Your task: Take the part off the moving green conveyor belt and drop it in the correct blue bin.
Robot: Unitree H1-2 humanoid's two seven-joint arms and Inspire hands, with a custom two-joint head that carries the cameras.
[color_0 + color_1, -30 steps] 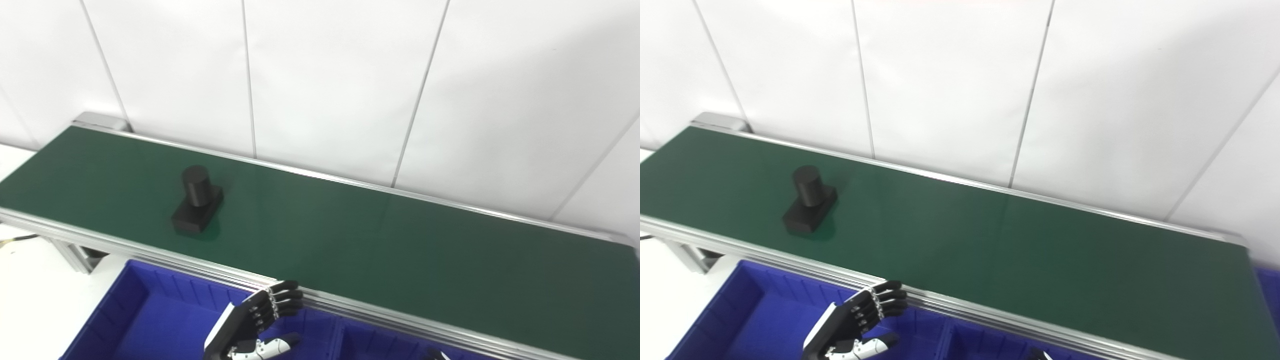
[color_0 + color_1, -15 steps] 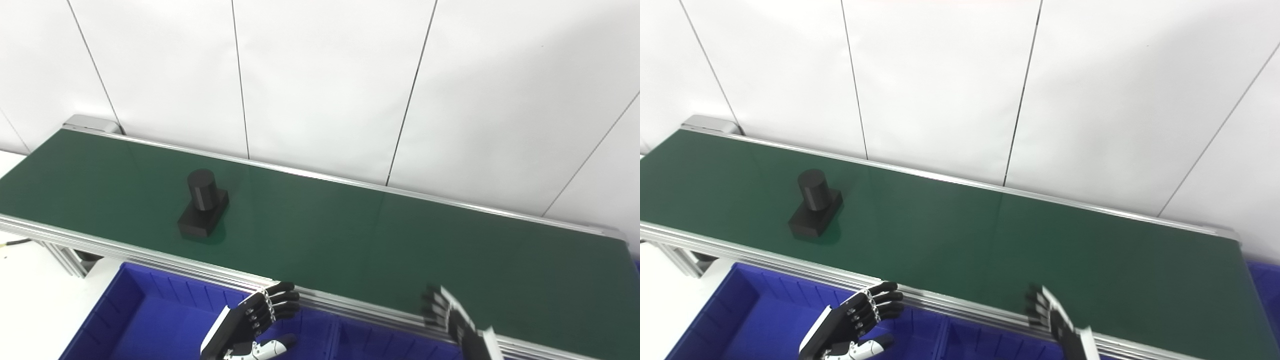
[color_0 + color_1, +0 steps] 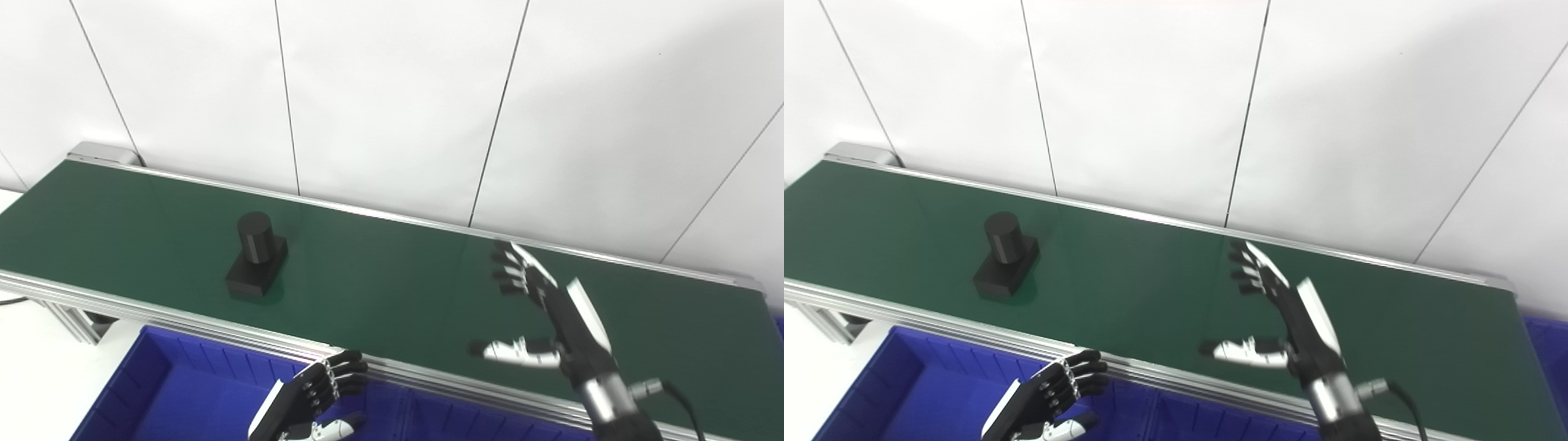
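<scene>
A black part [image 3: 257, 256], a short cylinder standing on a rectangular base, rides on the green conveyor belt [image 3: 380, 288] left of centre. My right hand [image 3: 551, 312] is raised over the belt's right half, open, fingers spread and thumb out toward the left, well to the right of the part. My left hand [image 3: 309, 398] hangs open below the belt's near rail, over a blue bin [image 3: 177, 392]. Neither hand holds anything.
A second blue bin compartment [image 3: 465, 422] lies right of the first, under the near rail. Another blue bin edge [image 3: 1543, 349] shows past the belt's right end. White wall panels stand right behind the belt. A white floor area is at the lower left.
My right hand has risen from the bottom edge up over the belt's right half and spread open. The part has drifted slightly right. The left hand stays put.
</scene>
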